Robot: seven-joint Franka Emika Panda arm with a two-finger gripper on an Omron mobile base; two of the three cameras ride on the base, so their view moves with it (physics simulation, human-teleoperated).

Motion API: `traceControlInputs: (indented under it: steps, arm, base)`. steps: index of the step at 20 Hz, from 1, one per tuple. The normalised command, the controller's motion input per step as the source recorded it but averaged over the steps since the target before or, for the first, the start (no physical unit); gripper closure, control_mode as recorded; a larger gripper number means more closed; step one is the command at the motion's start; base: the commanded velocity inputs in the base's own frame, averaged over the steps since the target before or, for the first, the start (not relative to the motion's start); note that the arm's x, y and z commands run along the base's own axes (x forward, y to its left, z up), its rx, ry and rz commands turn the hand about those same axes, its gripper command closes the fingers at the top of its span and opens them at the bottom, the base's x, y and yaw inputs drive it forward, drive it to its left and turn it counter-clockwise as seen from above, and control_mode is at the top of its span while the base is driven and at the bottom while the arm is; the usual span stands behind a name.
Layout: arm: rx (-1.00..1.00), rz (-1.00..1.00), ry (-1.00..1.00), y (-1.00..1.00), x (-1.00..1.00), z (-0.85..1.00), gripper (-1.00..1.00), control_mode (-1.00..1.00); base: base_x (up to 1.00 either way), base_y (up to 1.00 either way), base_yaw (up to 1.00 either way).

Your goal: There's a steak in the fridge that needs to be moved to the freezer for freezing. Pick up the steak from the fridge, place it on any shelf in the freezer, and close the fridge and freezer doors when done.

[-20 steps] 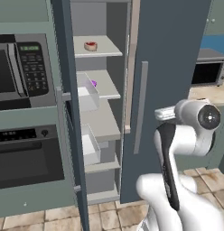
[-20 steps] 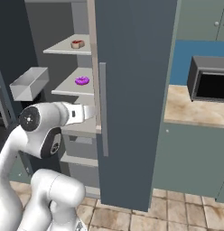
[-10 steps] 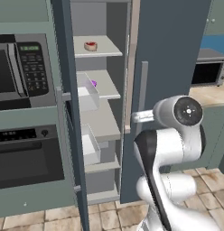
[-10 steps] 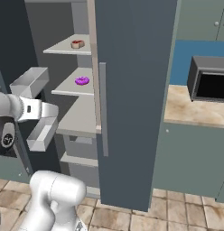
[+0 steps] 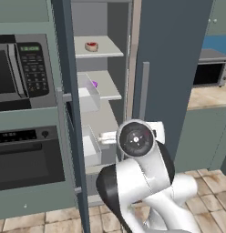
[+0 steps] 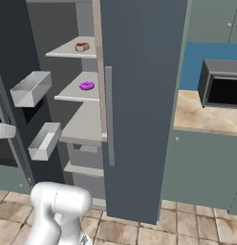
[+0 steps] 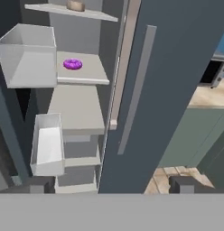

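On the top shelf (image 6: 72, 50) the steak (image 6: 82, 46) sits.

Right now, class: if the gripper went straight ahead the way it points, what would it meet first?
Judging by the hand view, the open gripper aims at the closed right-hand door, near its inner edge beside the grey bar handle. It would probably meet that door first, though depth is unclear.

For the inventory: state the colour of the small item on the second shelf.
Purple, clearest in the hand view: item on the shelf.
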Motion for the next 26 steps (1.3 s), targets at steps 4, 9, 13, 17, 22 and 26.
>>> traceControlInputs:
  steps: [4,9,13,17,22,26]
  arm:
    - [-0.01,-0.10,0.00,0.83,-0.01,-0.38,-1.00,-1.00]
    - [-0.13,-0.15,0.00,0.86,0.16,-0.36,-1.00,-1.00]
    - [-0.08,-0.13,-0.01,0.76,0.45,-0.60,-1.00,-1.00]
    - [0.01,-0.03,-0.20,0.52,0.40,-0.80,-1.00,-1.00]
    - [0.02,0.00,-0.28,0.81,0.49,-0.69,-1.00,-1.00]
    - [0.11,0.00,-0.09,0.71,0.52,-0.45,-1.00,-1.00]
  base:
    - [0.00,0.00,0.00]
    - [0.00,0.00,0.00]
    - [0.00,0.00,0.00]
    - [0.00,0.00,0.00]
    - [0.00,0.00,0.00]
    - [0.00,0.00,0.00]
